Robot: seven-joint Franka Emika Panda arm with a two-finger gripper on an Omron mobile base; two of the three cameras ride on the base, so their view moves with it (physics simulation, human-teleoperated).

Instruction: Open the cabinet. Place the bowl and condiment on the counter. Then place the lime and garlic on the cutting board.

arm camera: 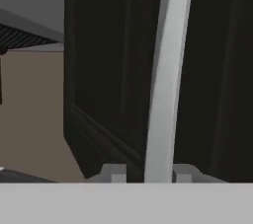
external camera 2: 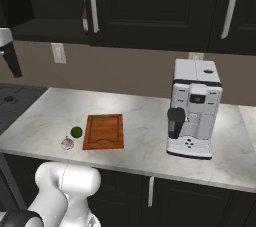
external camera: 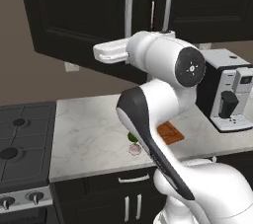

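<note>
Up against the large black wall cabinet (external camera: 89, 16) with panelled doors, the white arm's two-finger gripper (arm camera: 147, 173) is sitting at one of the long vertical silver bar handles (arm camera: 165, 75). Through the hand view, the two small finger tips (arm camera: 114, 172) are standing either side of the foot of that bar, with the bar running up between them; whether they are already pinching it or are just beside it, I cannot tell. From the left base view, the white hand is showing at the door beside the arm's round wrist joint, and two silver handles are rising above it.

From the right base view, the small dark-red bottle (external camera 2: 85, 20) with a narrow neck is showing in the gap beside the left door's edge, up inside the cabinet.

Down on the white, grey-veined marble counter (external camera 2: 135, 111), the rectangular reddish-brown wooden cutting board (external camera 2: 104, 131) is lying flat. The small round green lime (external camera 2: 76, 131) is resting just beside the board's left edge, and the pale pinkish-white garlic bulb (external camera 2: 67, 143) is sitting near it, slightly closer to the counter's front edge. A white and black coffee machine (external camera 2: 194, 108) is standing well to the right of the board. A black gas stove (external camera: 22, 139) is adjoining the counter's left end.
</note>
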